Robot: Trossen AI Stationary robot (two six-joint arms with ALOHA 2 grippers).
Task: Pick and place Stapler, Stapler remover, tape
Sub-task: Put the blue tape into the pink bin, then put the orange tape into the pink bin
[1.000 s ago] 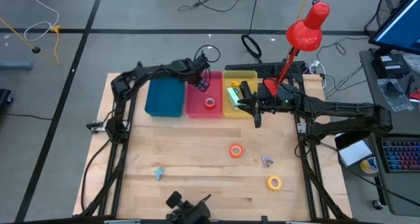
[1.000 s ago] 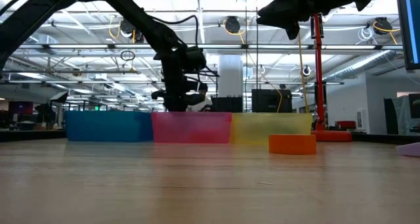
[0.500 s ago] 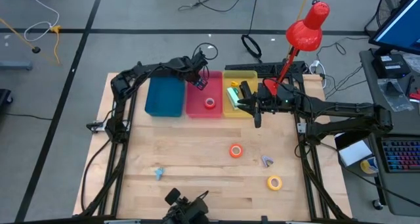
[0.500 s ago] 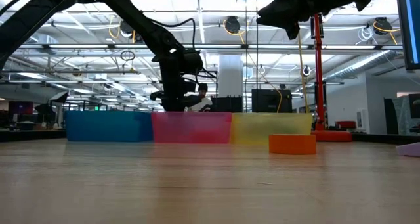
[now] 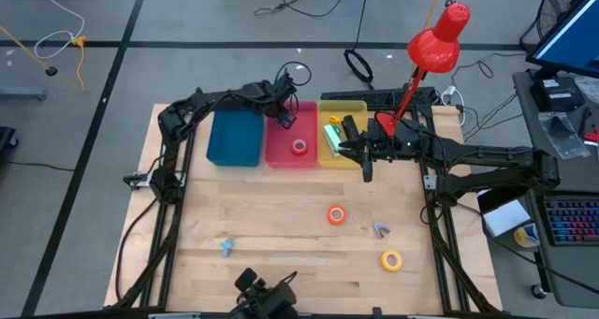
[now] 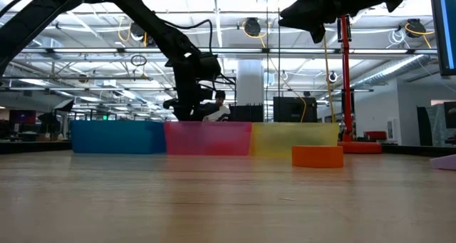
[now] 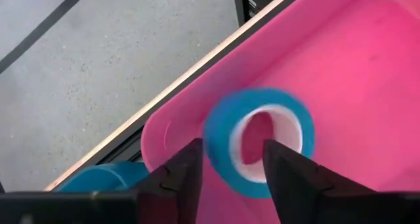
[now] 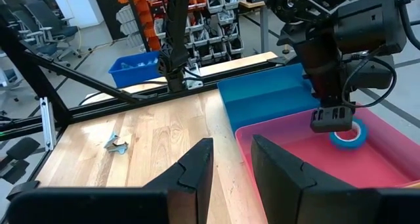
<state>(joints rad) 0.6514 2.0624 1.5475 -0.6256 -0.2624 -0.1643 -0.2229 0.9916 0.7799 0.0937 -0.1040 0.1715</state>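
— Where's the blue tape (image 7: 258, 140)?

— Well, I see my left gripper (image 7: 230, 163) over the pink bin (image 5: 290, 146), fingers spread, blue roll below them in the bin. Right gripper (image 8: 230, 157) waits parted near the yellow bin (image 5: 339, 152).

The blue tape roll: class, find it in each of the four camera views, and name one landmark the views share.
High view: hidden under the left pincer, above the pink plastic bin.
Low view: not visible; the bin stands beneath the left arm.
Left wrist view: the blue ring-shaped tape roll lies past the left pincer's open fingers, over the bin floor.
Right wrist view: under the left pincer, roll at.
Shared landmark: the pink bin.
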